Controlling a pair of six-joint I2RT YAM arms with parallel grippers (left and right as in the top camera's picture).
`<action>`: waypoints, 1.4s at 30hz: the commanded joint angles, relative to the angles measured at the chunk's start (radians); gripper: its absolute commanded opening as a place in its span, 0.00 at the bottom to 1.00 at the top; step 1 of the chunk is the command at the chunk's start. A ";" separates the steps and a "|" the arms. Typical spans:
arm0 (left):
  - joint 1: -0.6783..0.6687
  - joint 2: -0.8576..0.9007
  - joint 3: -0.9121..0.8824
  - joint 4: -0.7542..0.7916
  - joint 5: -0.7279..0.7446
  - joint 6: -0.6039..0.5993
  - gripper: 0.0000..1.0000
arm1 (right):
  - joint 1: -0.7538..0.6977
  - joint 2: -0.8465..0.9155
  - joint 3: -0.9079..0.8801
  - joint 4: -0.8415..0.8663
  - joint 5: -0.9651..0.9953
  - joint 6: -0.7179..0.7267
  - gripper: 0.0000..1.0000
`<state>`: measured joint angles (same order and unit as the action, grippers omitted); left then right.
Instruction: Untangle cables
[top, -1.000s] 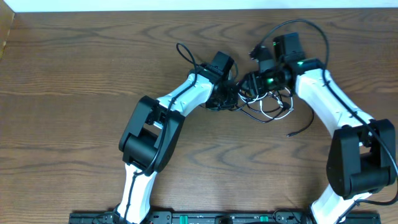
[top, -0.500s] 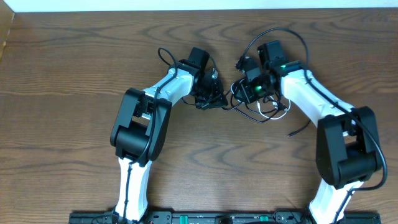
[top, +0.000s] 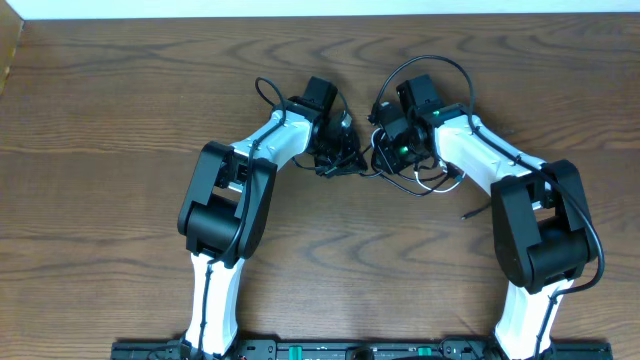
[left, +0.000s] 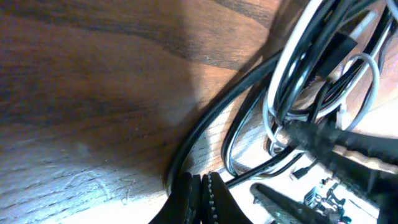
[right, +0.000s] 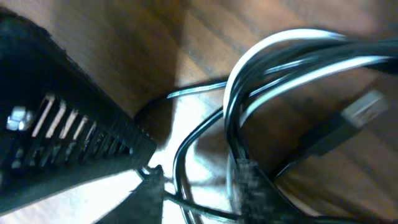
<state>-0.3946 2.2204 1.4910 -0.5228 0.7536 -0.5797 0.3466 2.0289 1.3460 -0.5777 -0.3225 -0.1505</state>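
I look down on a brown wood-grain bench (top: 110, 130) that fills nearly the whole overhead view. A pale strip (top: 300, 7) runs along its far edge. At the far left corner a lighter brown edge (top: 8, 50) cuts in, and I cannot make out what it is. A dark rail (top: 320, 350) along the near edge carries both arm bases.

The left arm (top: 225, 205) reaches from the near side toward the far middle of the bench. The left hand (left: 200, 190) has its fingers pressed together at the tips. The black cable (left: 198, 124) runs over the wood just beside them, and I cannot tell whether any cord is pinched there.

The white cable (right: 292, 32) arcs alongside black strands. The two lie in one tangle at the far middle of the bench, mostly under the right hand, with their loops crossing each other. A plug (right: 364, 104) rests on the wood at the right of the right wrist view. One black end trails out of the tangle toward the near right.

The right arm (top: 540, 225) comes in from the near right. The right hand (right: 199, 186) stands at a narrow gap, with cords passing between its fingers and the bundle against one of them.
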 joint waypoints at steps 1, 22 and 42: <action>0.001 0.024 -0.014 -0.004 -0.001 -0.005 0.07 | 0.002 0.021 -0.002 0.027 0.091 -0.011 0.41; 0.001 0.024 -0.014 -0.004 -0.002 -0.005 0.08 | 0.021 0.036 -0.027 0.043 0.112 -0.012 0.27; 0.097 -0.415 -0.012 0.000 -0.013 0.207 0.08 | -0.060 -0.196 -0.002 0.038 -0.198 0.219 0.01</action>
<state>-0.3138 1.9549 1.4754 -0.5186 0.7414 -0.4347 0.3355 1.9911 1.3327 -0.5385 -0.3824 -0.0559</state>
